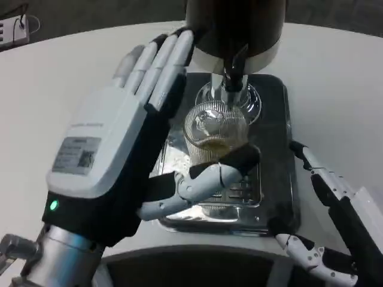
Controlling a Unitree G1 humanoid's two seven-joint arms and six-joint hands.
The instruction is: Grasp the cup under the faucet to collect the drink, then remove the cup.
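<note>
ribbed clear cup (214, 133) on dark drip tray (276, 113) under faucet (234, 75) of dispenser (236, 30), some amber liquid inside, left hand (128, 140) higher than cup, fingers straight, thumb blocking view of its near side, not gripping it, right hand (326, 221) low at right, fingers apart, holding nothing

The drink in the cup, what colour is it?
Yellowish-brown, a shallow layer in the clear ribbed cup, head view.

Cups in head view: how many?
1. A clear ribbed glass cup stands on the drip tray directly under the faucet, some liquid in its bottom. The left hand hovers higher up, its thumb blocking the view of the front; more could be hidden behind that hand.
</note>
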